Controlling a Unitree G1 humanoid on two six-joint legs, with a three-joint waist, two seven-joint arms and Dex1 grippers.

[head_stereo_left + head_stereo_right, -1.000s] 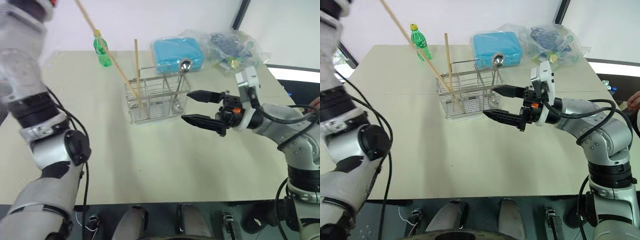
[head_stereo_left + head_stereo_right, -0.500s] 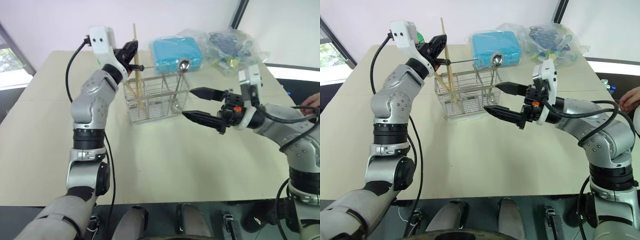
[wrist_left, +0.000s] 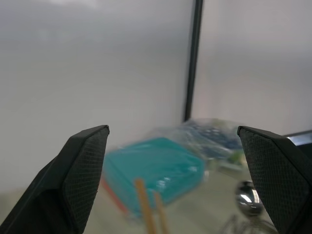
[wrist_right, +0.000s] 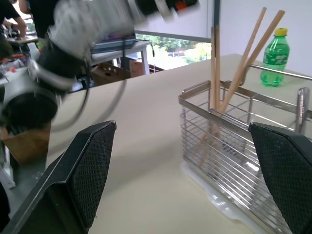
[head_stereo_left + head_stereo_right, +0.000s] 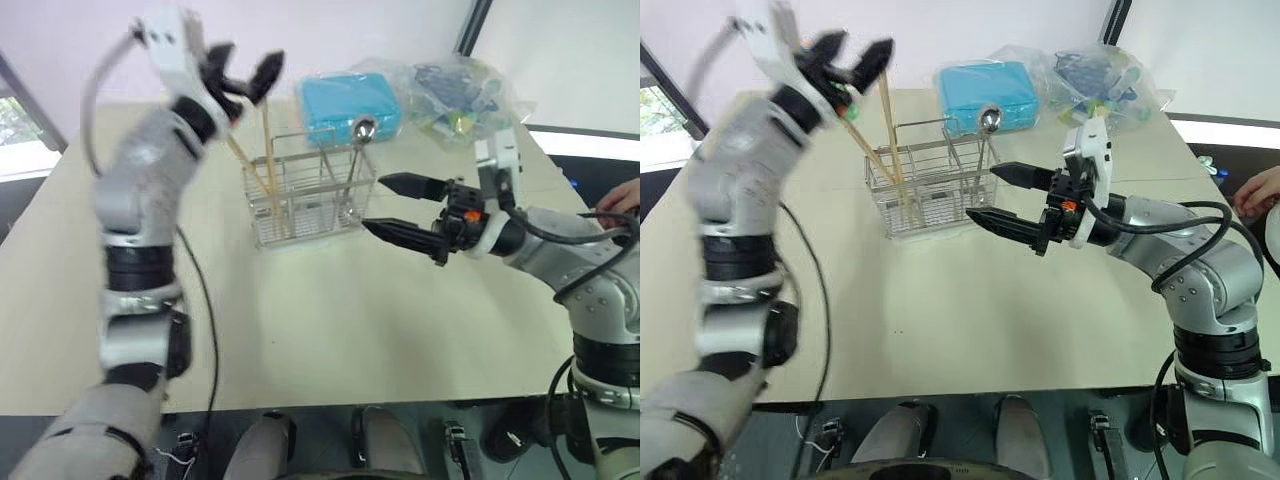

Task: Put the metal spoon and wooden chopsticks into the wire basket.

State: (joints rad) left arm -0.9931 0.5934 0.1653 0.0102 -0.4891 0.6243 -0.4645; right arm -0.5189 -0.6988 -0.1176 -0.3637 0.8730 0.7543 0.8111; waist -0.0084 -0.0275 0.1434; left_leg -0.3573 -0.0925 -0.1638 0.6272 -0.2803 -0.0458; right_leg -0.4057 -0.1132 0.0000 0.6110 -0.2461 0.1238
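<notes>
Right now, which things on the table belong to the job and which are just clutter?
Job:
- wire basket
- wooden chopsticks, standing in the basket
- metal spoon, standing in the basket

Clutter:
- blue plastic box
- clear plastic bag
- green bottle

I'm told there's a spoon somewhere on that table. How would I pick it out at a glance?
Find the silver wire basket in the middle of the beige table, in front of the blue plastic box. The metal spoon stands upright at the basket's end nearest that box, bowl up. It is shiny and round-topped, while the wooden chopsticks at the other end are long, plain brown sticks.
</notes>
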